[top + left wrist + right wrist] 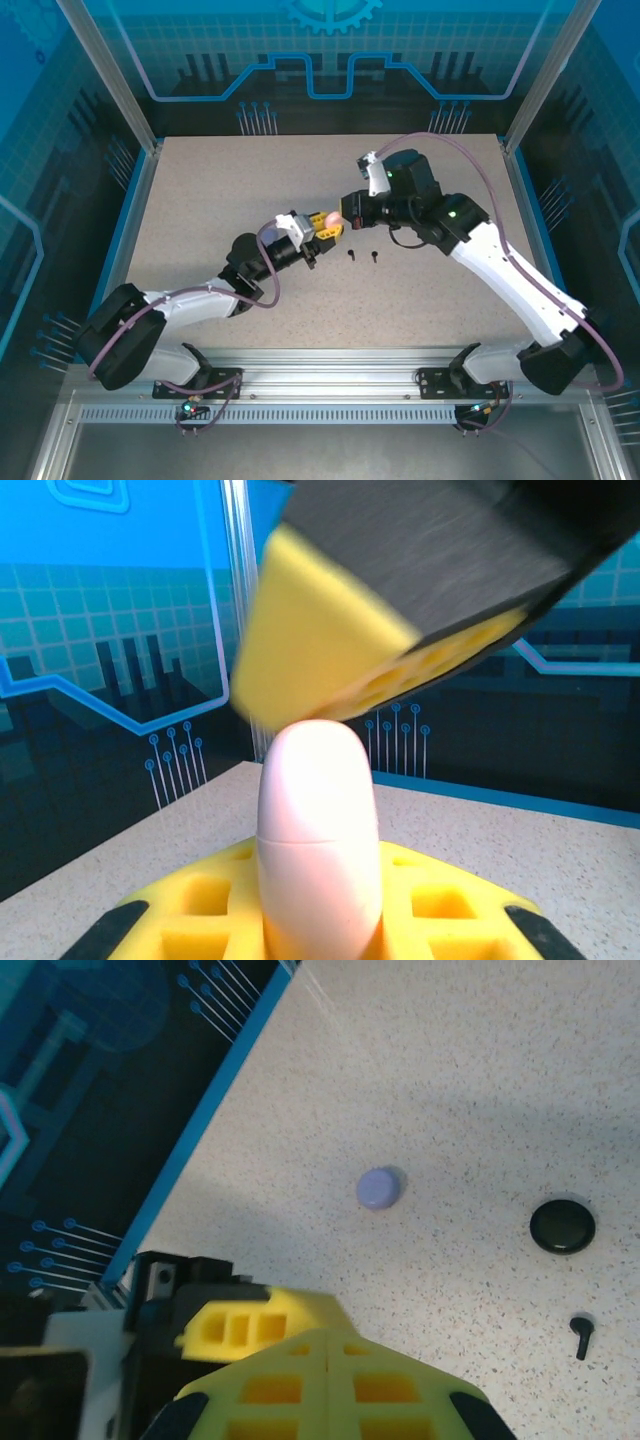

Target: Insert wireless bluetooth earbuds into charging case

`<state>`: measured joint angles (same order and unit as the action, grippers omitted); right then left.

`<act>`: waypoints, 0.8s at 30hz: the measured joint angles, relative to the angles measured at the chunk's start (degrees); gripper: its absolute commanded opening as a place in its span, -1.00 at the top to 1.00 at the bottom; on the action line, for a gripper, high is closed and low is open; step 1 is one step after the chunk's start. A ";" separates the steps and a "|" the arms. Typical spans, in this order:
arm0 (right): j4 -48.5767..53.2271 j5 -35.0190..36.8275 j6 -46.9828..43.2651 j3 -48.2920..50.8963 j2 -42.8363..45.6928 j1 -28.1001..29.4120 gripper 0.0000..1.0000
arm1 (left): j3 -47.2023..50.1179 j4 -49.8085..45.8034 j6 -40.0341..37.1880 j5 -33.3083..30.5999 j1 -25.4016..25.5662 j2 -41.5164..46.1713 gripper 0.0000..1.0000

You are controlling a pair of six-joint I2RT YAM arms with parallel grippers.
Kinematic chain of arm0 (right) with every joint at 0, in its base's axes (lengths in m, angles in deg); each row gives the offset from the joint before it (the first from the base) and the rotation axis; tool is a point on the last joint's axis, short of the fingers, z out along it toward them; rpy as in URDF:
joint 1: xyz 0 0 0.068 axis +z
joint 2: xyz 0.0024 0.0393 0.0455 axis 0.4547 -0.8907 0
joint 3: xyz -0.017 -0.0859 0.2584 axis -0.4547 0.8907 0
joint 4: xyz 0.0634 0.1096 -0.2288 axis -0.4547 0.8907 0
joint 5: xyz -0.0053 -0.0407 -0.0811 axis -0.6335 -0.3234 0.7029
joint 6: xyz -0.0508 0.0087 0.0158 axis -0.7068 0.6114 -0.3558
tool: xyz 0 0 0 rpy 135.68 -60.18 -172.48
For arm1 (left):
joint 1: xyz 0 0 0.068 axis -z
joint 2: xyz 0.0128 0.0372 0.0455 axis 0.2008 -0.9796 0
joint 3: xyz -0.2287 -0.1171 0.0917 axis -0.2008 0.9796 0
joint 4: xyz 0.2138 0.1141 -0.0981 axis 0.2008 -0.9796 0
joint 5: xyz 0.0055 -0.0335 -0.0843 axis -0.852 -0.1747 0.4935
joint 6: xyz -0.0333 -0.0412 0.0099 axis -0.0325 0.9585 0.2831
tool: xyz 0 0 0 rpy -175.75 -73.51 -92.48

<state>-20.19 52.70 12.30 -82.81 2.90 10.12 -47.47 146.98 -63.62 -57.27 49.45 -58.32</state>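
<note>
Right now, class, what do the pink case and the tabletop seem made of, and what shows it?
The pink case looks like smooth, satin plastic: soft sheen, fine lid seam. The tabletop looks like matte speckled laminate or stone composite: dark flecks on beige.

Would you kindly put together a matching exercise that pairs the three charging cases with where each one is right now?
Things:
1. pink case
2. lilac case
3. black case

Places:
A. on the table, right by a black earbud
B. gripped upright in the left end effector
C. on the table, the nearer one to the blue border

Pairs: 1-B; 2-C; 3-A
</note>
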 measured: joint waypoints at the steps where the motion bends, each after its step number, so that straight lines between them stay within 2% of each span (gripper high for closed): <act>1: -0.02 0.76 0.28 0.09 1.05 0.00 0.94 | 0.00 0.55 0.20 -0.20 -0.15 -0.20 1.00; 8: -1.14 5.81 3.85 3.80 6.54 -2.38 0.49 | 0.33 2.27 4.28 -1.99 -0.96 -1.36 1.00; 14: -3.21 7.37 6.54 11.32 9.03 -3.63 0.07 | 0.87 -0.20 11.67 -4.20 -5.16 -1.38 1.00; 18: -5.03 7.96 8.72 19.32 11.72 -3.63 -0.20 | 0.52 -9.05 15.43 -6.03 -6.21 -1.38 1.00; 24: -7.41 9.11 12.02 28.63 14.97 -3.39 -0.37 | -3.39 -26.10 21.18 -6.45 -7.76 -1.62 1.00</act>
<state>-27.60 61.82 24.32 -54.18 17.87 6.74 -50.86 120.88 -42.44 -63.72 41.69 -59.94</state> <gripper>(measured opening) 0.670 0.231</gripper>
